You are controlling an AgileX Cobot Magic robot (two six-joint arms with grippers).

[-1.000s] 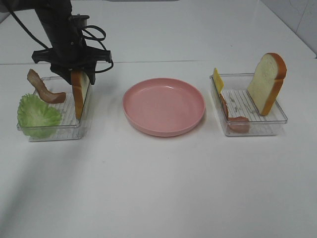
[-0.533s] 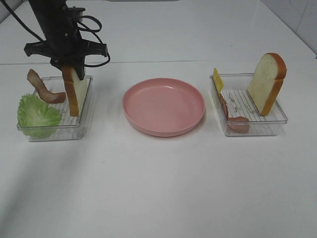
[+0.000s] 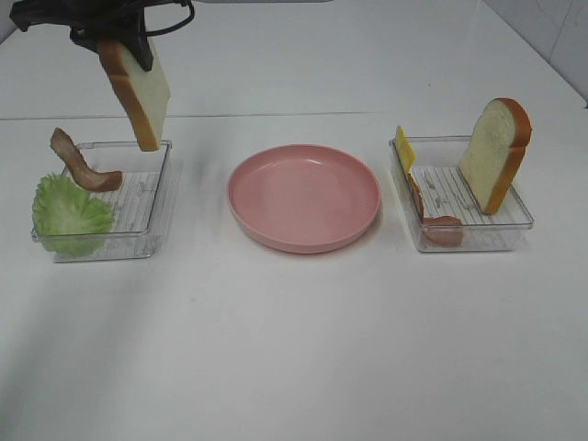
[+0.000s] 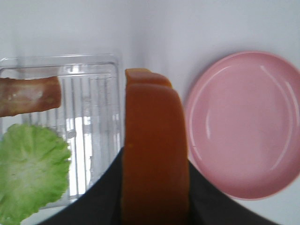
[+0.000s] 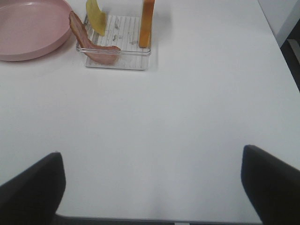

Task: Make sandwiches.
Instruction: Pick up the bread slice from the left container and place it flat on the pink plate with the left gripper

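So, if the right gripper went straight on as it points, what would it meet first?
Probably bare table; nothing lies between the open fingers of the right gripper, and the tray sits aside.

Left gripper [image 3: 118, 37]: matte black all over, with an angular housing and a flat crossbar body. It's too dark to read any detail. A thin, round black cable [image 3: 184, 13] loops out beside it. In the wrist view its fingers [image 4: 93, 201] are plain dark wedges with smooth edges. Right gripper [image 5: 152, 187]: same black, and its fingers [image 5: 30, 190] are broad with blunt rounded tips and a dull finish.
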